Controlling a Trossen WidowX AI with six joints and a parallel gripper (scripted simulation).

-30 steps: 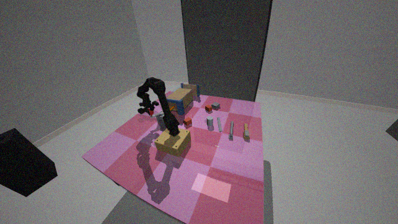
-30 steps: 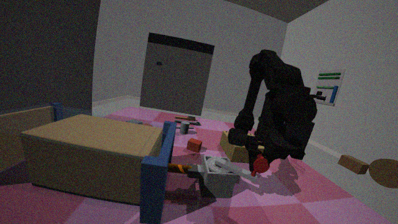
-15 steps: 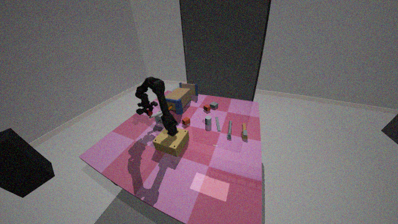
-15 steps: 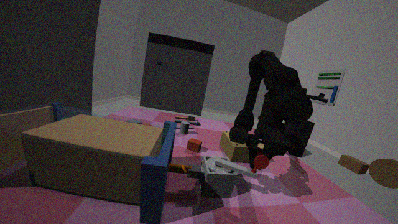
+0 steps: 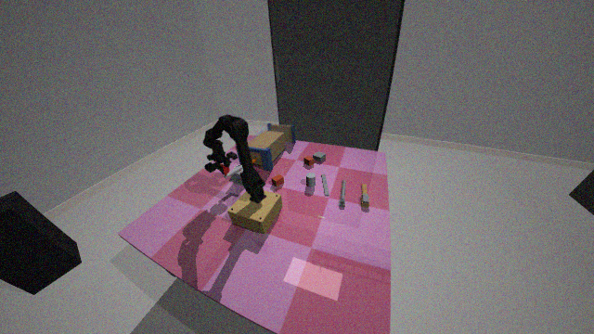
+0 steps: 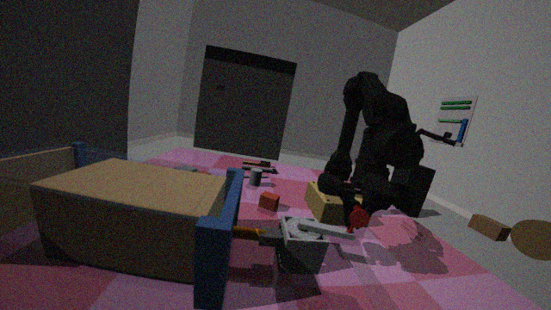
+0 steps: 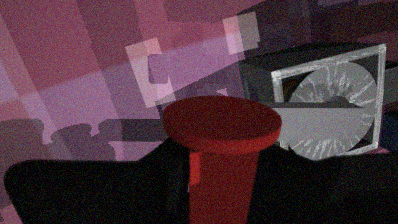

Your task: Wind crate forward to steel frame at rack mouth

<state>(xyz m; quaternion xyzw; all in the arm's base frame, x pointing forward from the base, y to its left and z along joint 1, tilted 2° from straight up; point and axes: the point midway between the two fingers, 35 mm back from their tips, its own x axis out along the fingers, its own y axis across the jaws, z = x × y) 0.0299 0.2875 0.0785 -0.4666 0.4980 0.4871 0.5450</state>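
Observation:
The tan crate point(image 5: 270, 140) point(image 6: 129, 185) sits flat in the guard cubby, its front close behind the blue frame point(image 5: 264, 159) point(image 6: 211, 251). I cannot tell whether they touch. An orange strap point(image 6: 247, 232) runs from the frame to the grey winch point(image 6: 303, 258) point(image 7: 381, 100). The winch handle's grey arm point(image 5: 235, 171) point(image 6: 329, 229) point(image 7: 320, 125) lies across the winch top and points away from the crate. My gripper point(image 5: 225, 169) point(image 6: 355, 211) point(image 7: 208, 132) is shut on the red knob point(image 7: 222, 120) at the arm's outer end. The key and hole are hidden.
A red block point(image 5: 277, 181) point(image 6: 269, 201) lies near the winch. A grey cylinder point(image 5: 311, 180) point(image 6: 255, 177), a flat bar point(image 5: 325, 185), a wrench-like tool point(image 5: 342, 194) and a hammer-like tool point(image 5: 365, 197) are farther off. Another red block point(image 5: 308, 161) and a grey block point(image 5: 319, 157) lie beyond.

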